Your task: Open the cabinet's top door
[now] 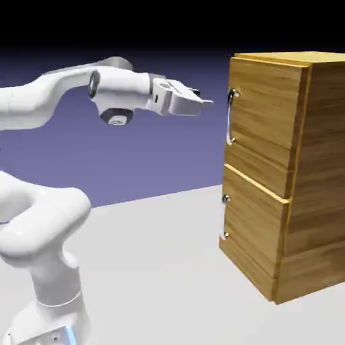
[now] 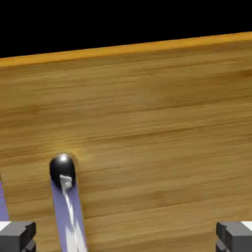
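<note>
- From beside me, the fixed exterior view looks across the floor (image 1: 168, 269) at my arm and the whole cabinet (image 1: 317, 175) on the right.
- My hand view sits close to the top door (image 2: 147, 128), only slightly tilted.
- Both share its handle (image 1: 230, 116).

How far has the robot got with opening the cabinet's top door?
Done: the open gripper is level with the bar handle, just short of it. In hand: lining up; in the hand view the handle sits nearer one fingertip. Left: grasp it and pull, since the top door looks shut.
</note>
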You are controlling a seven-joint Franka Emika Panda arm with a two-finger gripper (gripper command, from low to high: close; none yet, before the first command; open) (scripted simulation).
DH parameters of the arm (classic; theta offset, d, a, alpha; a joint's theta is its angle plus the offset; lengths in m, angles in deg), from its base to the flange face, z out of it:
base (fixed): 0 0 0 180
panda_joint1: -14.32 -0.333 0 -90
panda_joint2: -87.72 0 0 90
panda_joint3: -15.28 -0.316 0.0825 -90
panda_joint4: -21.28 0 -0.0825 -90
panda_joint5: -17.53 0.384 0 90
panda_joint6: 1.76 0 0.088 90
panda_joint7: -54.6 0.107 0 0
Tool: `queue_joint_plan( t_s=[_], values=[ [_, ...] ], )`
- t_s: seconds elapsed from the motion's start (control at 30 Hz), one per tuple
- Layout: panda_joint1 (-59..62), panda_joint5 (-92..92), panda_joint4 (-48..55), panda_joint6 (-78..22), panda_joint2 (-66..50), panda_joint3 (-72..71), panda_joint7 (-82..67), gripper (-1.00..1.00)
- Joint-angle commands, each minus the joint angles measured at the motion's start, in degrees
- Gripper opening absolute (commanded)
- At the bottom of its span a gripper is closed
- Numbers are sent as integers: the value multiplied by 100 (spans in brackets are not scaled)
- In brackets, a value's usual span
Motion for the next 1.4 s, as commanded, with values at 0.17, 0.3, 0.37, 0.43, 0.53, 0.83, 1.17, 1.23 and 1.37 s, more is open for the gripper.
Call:
queue_joint_plan(
  t_s=[0.17, 0.3, 0.37, 0.43, 0.53, 0.83, 1.17, 1.23, 1.37],
  values=[
    [669, 1496, 185, -213, 579, -733, -692, 0],
    [1115, 2493, 308, -354, 965, -1221, -1153, 0],
    [1338, 2991, 370, -425, 1158, -1466, -1384, 0],
    [1562, 3492, 432, -497, 1352, -1711, -1616, 0],
    [1794, 3602, 605, -548, 1345, -1776, -1647, 0],
    [2159, 4059, 567, -1450, 1354, -1663, -2091, -100],
    [1384, 3835, -1074, -3942, 1214, -503, -3140, -100],
    [1346, 3658, -1306, -4441, 1142, -221, -3314, -100],
    [1399, 3207, -1660, -5438, 943, 372, -3650, -100]
  ],
)
